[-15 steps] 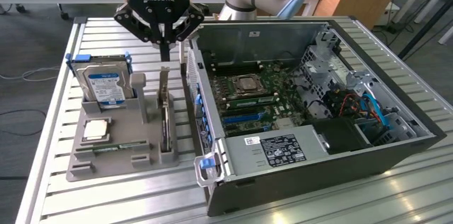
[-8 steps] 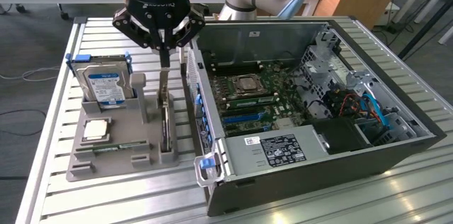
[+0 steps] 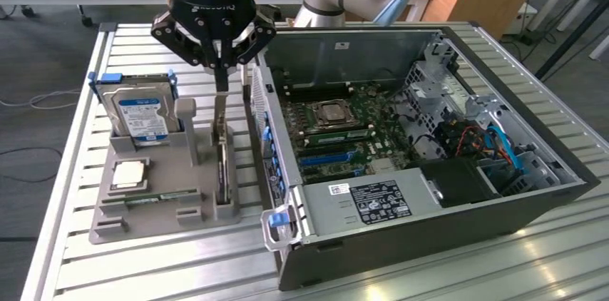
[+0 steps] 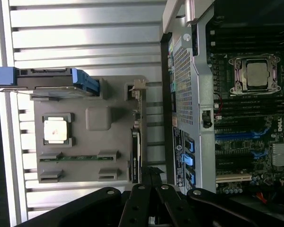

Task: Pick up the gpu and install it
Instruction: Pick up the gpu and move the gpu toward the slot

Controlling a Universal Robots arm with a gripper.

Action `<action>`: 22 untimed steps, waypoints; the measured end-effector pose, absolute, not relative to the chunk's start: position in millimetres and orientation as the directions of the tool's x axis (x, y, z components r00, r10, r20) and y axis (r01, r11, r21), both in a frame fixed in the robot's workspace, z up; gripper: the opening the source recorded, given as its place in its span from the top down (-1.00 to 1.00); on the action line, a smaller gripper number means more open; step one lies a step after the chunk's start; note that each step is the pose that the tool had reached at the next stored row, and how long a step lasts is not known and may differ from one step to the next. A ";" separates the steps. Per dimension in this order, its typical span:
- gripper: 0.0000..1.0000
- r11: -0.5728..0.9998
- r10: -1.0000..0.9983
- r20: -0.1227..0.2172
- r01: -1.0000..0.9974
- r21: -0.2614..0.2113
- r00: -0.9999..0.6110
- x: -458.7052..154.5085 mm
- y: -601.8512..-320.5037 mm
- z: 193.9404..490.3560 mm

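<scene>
Plainly, the hazards crowd around the grey holder (image 3: 142, 215). At the holder's near end lie a slim RAM stick (image 3: 152, 199) and a CPU chip (image 3: 128, 172), and a card that swings as it comes out could knock either loose.

Along the holder's side that faces the computer case (image 3: 476, 222), the gpu (image 3: 222, 165) stands on edge in its slot, not yet installed. The case's open rim runs just beside that side of the holder. A tilted lift could therefore scrape the card on the metal or bind it in the slot.

Over the holder's gpu slot hangs the gripper (image 3: 221, 80), jaws together, with its tips above the card's upper edge. They do not pinch the card yet. A bite too thin and high might let the card pivot or slip.

At the holder's far end the hard drive (image 3: 141, 115) stands upright, near enough that the gripper's linkage might clip it.
</scene>
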State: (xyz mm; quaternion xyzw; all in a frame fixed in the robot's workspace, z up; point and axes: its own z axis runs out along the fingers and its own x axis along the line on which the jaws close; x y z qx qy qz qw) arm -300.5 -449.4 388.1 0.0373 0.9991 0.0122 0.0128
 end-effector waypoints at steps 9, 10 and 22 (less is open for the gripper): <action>0.77 0.997 0.075 -0.025 0.074 0.025 -0.997 -300.4 -449.5 388.1; 0.66 0.997 0.075 -0.025 0.074 0.025 -0.997 -300.4 -449.5 388.1; 0.05 0.997 0.075 -0.025 0.074 0.025 -0.997 -300.5 -449.7 386.2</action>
